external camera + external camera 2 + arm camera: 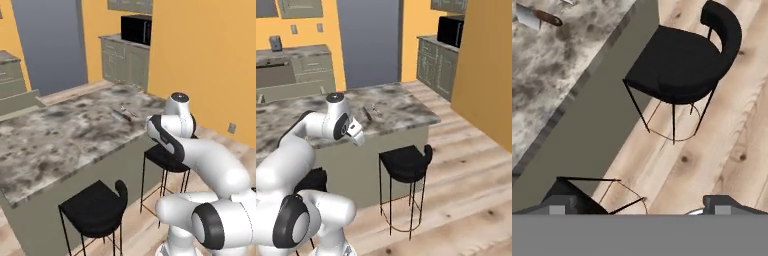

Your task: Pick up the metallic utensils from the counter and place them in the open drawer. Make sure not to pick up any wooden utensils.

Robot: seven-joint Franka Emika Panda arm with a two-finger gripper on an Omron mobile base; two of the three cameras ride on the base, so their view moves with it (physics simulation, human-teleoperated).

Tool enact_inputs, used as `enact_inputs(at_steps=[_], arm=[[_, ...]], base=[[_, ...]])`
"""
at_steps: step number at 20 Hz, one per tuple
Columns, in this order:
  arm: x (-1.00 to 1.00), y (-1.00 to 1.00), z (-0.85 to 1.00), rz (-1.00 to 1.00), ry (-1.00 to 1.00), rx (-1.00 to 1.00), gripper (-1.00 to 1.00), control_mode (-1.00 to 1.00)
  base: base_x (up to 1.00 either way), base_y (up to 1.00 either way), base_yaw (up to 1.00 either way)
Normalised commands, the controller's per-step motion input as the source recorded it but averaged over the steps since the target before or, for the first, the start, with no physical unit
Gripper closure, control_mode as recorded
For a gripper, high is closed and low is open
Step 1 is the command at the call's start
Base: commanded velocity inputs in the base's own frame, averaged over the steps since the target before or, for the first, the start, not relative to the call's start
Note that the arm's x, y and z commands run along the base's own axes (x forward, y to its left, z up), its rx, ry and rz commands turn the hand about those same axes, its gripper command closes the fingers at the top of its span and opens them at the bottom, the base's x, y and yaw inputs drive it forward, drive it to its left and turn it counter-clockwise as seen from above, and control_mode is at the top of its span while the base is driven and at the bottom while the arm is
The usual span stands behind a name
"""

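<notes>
**Tool held off the island edge, cutlery lying untouched on the marble**

The large grey-brown mottled marble counter [60, 135] sits on its sage-green base, and the metallic utensils [123, 113] lie together as a small cluster of slim silver-grey pieces near the far right end of its top. In the right base view the same cluster [370, 111] shows as a short dark-handled piece with one or two lighter slivers just beside it; how many pieces there are is too small to tell. In the hand view a broad silvery blade with a dark brown handle [538, 17] lies flat on the marble in the upper left corner.

The white robot arm [210, 170] is folded in front of the counter's long side, with its hand near the edge of the top, well apart from the cutlery. The tool [639, 205] points down past the counter edge toward the light wooden plank floor [712, 150]. Its two dark fingertips [562, 202] stand wide apart at the bottom of the hand view with nothing between them; it grips nothing.

Two black bar stools with thin wire legs and curved low backs stand against the green base: one [682, 65] lies under the hand view's middle, and the other [95, 207] stands nearer the left end of the counter in the left base view. A black microwave [136, 29] sits on the far sage-green wall cabinets against the orange wall.
</notes>
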Motion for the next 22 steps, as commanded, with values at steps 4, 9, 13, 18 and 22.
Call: enact_inputs(at_steps=[4, 9, 13, 18, 22], arm=[[0.0, 0.0, 0.0, 0.0, 0.0, 0.0, -1.0, 1.0], [0.0, 0.0, 0.0, 0.0, 0.0, 0.0, -1.0, 1.0], [0.0, 0.0, 0.0, 0.0, 0.0, 0.0, -1.0, 1.0], [0.0, 0.0, 0.0, 0.0, 0.0, 0.0, -1.0, 1.0], [0.54, -0.47, 0.0, 0.35, 0.0, 0.1, -1.0, -1.0]], base=[[0.56, -1.0, 0.56], [0.63, -0.88, 0.63], [0.8, -0.52, 0.71], [0.81, -0.46, 0.63], [0.2, -0.14, 0.13]])
